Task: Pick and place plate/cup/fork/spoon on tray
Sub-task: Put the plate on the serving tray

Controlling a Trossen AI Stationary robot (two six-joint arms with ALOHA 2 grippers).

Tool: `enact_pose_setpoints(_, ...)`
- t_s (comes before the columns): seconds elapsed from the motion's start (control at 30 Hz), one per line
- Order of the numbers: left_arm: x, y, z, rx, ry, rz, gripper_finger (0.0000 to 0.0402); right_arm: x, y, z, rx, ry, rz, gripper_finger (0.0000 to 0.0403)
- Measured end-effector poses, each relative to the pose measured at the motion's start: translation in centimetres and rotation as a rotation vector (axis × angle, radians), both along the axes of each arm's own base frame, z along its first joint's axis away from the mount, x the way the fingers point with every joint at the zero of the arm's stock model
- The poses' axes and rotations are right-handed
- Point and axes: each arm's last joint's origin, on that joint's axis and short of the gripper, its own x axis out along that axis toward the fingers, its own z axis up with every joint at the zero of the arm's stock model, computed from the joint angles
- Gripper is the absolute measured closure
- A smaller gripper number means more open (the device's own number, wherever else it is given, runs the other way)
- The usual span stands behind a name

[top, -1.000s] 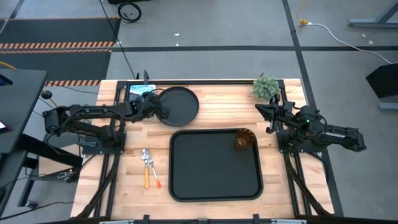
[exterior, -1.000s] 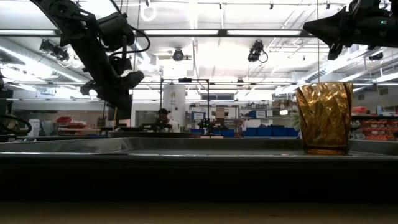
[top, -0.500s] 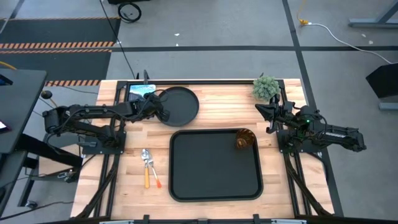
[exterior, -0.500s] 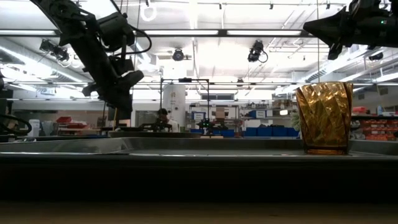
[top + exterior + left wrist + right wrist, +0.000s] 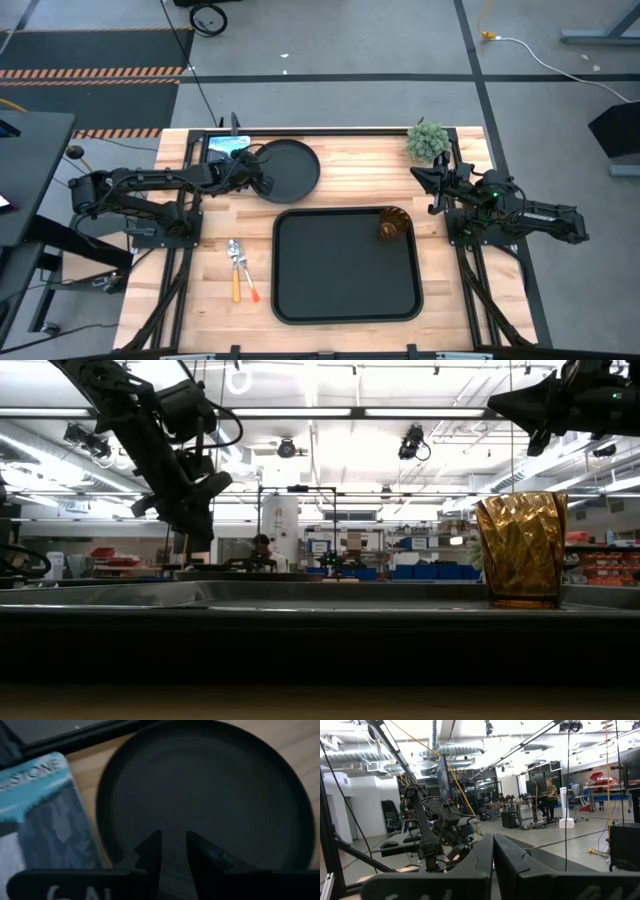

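The round black plate (image 5: pixel 290 168) lies flat on the wooden table beyond the tray (image 5: pixel 347 300); it fills the left wrist view (image 5: pixel 210 790). My left gripper (image 5: pixel 265 182) hovers over the plate's left rim, fingers a narrow gap apart (image 5: pixel 173 840), clear of the plate in the low view (image 5: pixel 195 538). The amber cup (image 5: pixel 392 224) stands upright in the tray's far right corner (image 5: pixel 520 550). The spoon (image 5: pixel 235 262) and the fork (image 5: pixel 246 276) lie side by side on the table left of the tray. My right gripper (image 5: pixel 415 177) is shut and raised at the right (image 5: pixel 493 842).
A blue-and-white picture card (image 5: pixel 226 147) lies at the far left next to the plate (image 5: pixel 45 820). A small green plant (image 5: pixel 427 141) stands at the far right. Bare wood shows between the plate and the plant.
My left gripper has turned a little at the wrist above the plate's left rim, staying in about the same place. The plate, cup, fork and spoon have kept still.
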Motion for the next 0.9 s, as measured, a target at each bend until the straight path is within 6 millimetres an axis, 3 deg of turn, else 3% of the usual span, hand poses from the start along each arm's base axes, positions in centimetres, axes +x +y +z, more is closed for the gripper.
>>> enact_pose_setpoints(0.2, 0.2, 0.3, 1.6, 0.047, 0.047, 0.048, 0.0272, 0.0, 0.0, 0.0, 0.0, 0.0, 0.0, 0.0385)
enact_pose_setpoints(0.5, -0.6, 0.7, 1.4, -0.004, 0.102, 0.088, 0.0224, 0.0, 0.0, 0.0, 0.003, -0.001, 0.001, 0.0385)
enact_pose_setpoints(0.9, -2.5, 4.6, -0.2, -0.189, 0.091, 0.197, 0.0236, 0.0, 0.1, 0.0, 0.0, 0.0, 0.022, 0.0385)
